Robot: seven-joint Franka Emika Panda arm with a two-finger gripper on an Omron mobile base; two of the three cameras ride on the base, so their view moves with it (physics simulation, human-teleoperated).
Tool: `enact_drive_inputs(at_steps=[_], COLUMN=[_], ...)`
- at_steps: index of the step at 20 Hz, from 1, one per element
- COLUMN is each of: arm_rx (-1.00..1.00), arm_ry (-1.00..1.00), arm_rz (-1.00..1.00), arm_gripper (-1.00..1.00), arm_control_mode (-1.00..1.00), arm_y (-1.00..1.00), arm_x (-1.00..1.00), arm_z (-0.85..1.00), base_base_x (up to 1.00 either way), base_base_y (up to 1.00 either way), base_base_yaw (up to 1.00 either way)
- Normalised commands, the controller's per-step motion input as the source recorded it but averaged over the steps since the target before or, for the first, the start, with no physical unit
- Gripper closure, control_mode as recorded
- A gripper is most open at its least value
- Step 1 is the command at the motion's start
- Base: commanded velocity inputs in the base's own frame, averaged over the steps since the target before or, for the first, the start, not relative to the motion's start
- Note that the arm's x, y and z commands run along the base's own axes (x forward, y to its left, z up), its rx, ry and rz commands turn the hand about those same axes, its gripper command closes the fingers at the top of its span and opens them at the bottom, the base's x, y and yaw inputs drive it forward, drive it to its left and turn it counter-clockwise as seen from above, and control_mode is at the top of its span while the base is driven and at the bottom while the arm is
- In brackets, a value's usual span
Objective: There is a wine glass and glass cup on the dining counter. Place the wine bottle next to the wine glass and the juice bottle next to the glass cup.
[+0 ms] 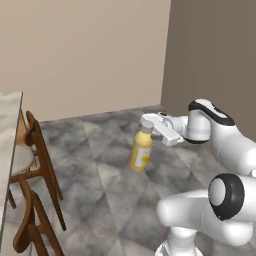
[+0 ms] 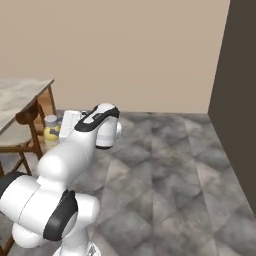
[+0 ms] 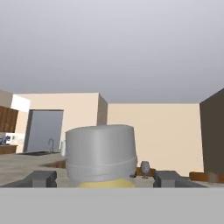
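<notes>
The tool (image 1: 146,131) is clamped on the juice bottle (image 1: 141,152) just under its cap (image 3: 100,151). The bottle looks light, stiff and smooth; this neck hold may let it swing.

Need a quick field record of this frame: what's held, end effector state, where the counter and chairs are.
held: juice bottle, upright, carried above the floor
grip: end effector around the bottle's neck, under the cap
counter: dining counter, off to the arm's left
seating: wooden chairs along the counter edge
far view: wine glass visible in the distance past the cap
</notes>
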Motion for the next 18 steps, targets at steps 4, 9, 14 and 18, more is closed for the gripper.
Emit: enact_drive_inputs(at_steps=[4, 9, 14, 18], arm_rx=[0.0, 0.0, 0.0, 0.0], arm_ry=[0.0, 0.0, 0.0, 0.0], arm_rz=[0.0, 0.0, 0.0, 0.0], arm_gripper=[1.0, 1.0, 1.0, 1.0], arm_control_mode=[1.0, 1.0, 1.0, 1.0], arm_y=[0.0, 0.0, 0.0, 0.0], arm_x=[0.0, 0.0, 0.0, 0.0], arm_z=[0.0, 0.0, 0.0, 0.0], base_base_x=[0.79, 0.78, 0.79, 0.79], base_base_y=[-0.15, -0.16, -0.16, -0.16], base_base_yaw=[0.04, 0.04, 0.04, 0.04])
